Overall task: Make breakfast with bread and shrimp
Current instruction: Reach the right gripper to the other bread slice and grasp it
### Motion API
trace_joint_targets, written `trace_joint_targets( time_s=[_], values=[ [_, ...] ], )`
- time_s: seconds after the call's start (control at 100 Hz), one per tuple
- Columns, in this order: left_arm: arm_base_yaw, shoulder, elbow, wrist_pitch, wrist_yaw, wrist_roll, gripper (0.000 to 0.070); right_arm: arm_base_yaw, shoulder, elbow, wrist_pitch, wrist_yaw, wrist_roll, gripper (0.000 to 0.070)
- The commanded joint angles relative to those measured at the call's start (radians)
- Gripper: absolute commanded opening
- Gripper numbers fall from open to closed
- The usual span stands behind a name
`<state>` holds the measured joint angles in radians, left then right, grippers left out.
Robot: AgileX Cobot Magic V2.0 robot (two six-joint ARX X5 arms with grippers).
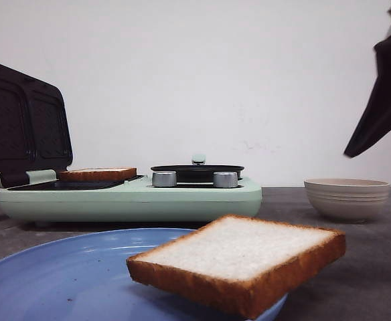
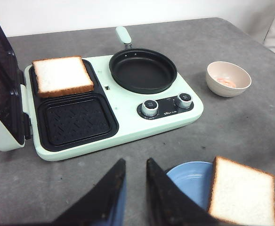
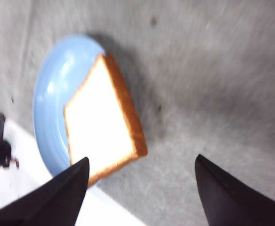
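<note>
One bread slice (image 2: 61,75) lies in the far well of the green cooker (image 2: 128,127), beside the empty pan (image 2: 143,70); the other slice (image 1: 239,261) rests on the rim of the blue plate (image 1: 55,274), overhanging it. Shrimp (image 2: 226,82) sit in the beige bowl (image 2: 228,78). The left gripper (image 2: 135,188) hangs near the plate, empty, its fingers narrowly parted, while the right gripper (image 3: 142,188) hovers over the plate slice, spread wide.

Two bread slices (image 2: 62,75) (image 2: 242,190), one plate (image 2: 189,181), one bowl (image 2: 228,78), two knobs (image 2: 150,106) (image 2: 185,99)
</note>
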<state>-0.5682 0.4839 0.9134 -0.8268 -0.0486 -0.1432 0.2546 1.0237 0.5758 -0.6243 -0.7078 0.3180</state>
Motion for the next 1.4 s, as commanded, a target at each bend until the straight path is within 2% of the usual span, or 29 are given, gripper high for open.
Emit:
trace_joint_targets(
  time_s=[0.0, 0.26, 0.74, 0.99, 1.02, 1.12, 1.24, 1.35, 1.39],
  values=[
    [-0.01, 0.005, 0.013, 0.013, 0.005, 0.008, 0.0, 0.033, 0.03, 0.014, 0.029, -0.015, -0.016, 0.044],
    [-0.034, 0.005, 0.013, 0.013, 0.008, 0.026, 0.0, 0.109, 0.128, 0.014, 0.14, -0.031, -0.01, 0.044],
    [-0.047, 0.005, 0.013, 0.014, 0.008, 0.026, 0.0, 0.11, 0.293, 0.014, 0.239, -0.039, -0.012, 0.044],
    [-0.047, 0.005, 0.013, 0.057, 0.008, 0.026, 0.0, 0.11, 0.368, 0.014, 0.322, -0.146, -0.011, 0.0436],
    [-0.047, 0.005, 0.013, 0.063, 0.008, 0.026, 0.0, 0.11, 0.375, 0.014, 0.329, -0.157, -0.011, 0.0409],
    [-0.047, 0.005, 0.013, 0.068, 0.008, 0.026, 0.0, 0.11, 0.388, 0.014, 0.339, -0.168, -0.012, 0.0249],
    [-0.047, 0.005, 0.013, 0.07, 0.008, 0.026, 0.0, 0.11, 0.388, 0.014, 0.349, -0.203, -0.019, 0.0151],
    [-0.047, 0.005, 0.013, 0.089, 0.008, 0.027, 0.0, 0.11, 0.388, 0.014, 0.357, -0.246, -0.033, 0.0],
    [-0.047, 0.005, 0.013, 0.1, 0.008, 0.027, 0.0, 0.11, 0.388, 0.014, 0.361, -0.266, -0.045, 0.0]
  ],
)
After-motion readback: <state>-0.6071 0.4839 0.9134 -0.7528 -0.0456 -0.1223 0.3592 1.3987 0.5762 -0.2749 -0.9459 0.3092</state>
